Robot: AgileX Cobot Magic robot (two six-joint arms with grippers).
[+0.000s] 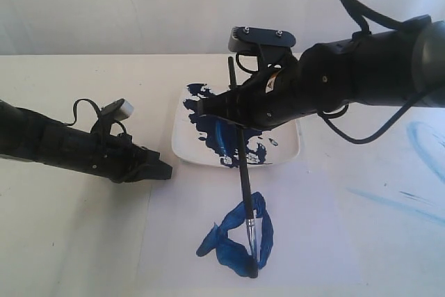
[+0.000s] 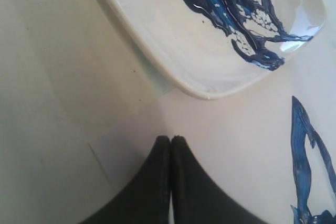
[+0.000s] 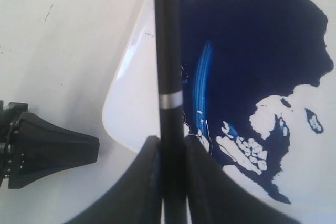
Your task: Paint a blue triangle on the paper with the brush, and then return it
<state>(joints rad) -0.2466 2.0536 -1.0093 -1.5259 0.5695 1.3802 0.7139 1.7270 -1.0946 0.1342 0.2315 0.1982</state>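
Note:
My right gripper is shut on the black handle of the brush, above the plate's near edge. The brush slants down toward the front. Its silver ferrule and tip lie over the blue triangle, a thick dark-blue outline on the paper. The tip meets the paper at the triangle's lower right corner. To the left, my left gripper rests shut and empty at the paper's left edge, near the plate's corner.
A square white plate with a navy paint splash sits behind the triangle. Faint light-blue streaks mark the table at right. The left gripper shows beside the plate in the right wrist view.

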